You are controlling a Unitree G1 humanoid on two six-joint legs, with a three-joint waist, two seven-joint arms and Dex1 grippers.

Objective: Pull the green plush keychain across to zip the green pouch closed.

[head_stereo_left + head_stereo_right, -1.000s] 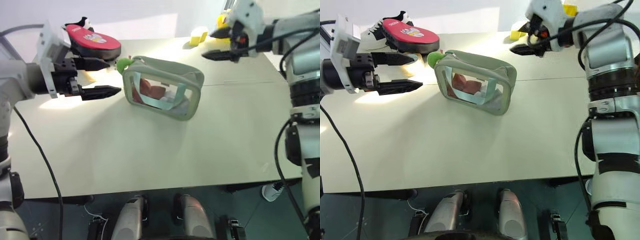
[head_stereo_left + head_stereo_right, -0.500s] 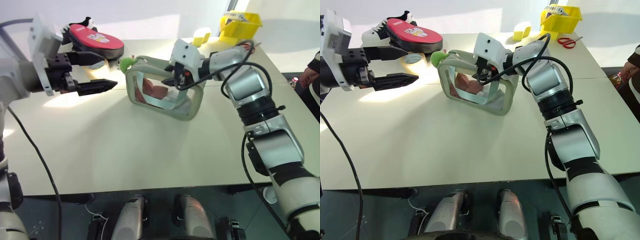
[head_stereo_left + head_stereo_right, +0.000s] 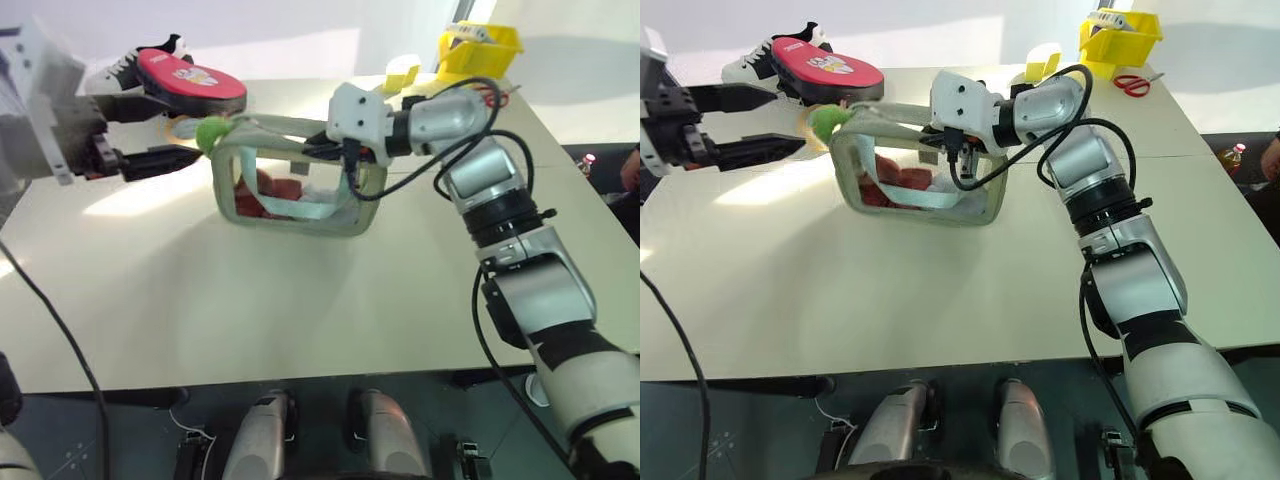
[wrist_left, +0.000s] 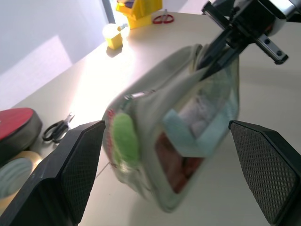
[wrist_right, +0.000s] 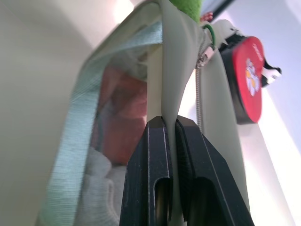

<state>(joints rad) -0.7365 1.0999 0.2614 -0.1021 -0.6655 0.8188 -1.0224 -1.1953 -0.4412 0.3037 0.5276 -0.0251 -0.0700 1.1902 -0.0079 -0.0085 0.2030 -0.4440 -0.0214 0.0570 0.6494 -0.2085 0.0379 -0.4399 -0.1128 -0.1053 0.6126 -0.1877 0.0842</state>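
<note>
Our right claw (image 5: 169, 136) is pinched shut on the top fabric edge of the green pouch (image 3: 290, 175), gripping it at the end nearest our right arm. Our left claw (image 3: 150, 135) hangs spread wide and holds nothing, off to the left of the pouch with its two black fingers (image 4: 77, 174) either side of it in the wrist view. Between the claws, the pouch stands upright on the pale worktop (image 3: 300, 290), its clear side window showing reddish and white contents. At the pouch's left end, nearest our left claw, we see the green plush keychain (image 3: 211, 132), a fuzzy lime blob hanging at the top corner, apart from both claws. Farther back on the left lies a red-and-black oval pad (image 3: 190, 78). At the far right corner sit a small yellow block (image 3: 1042, 62), a yellow bin (image 3: 1122, 38) and red-handled scissors (image 3: 1130, 83).
</note>
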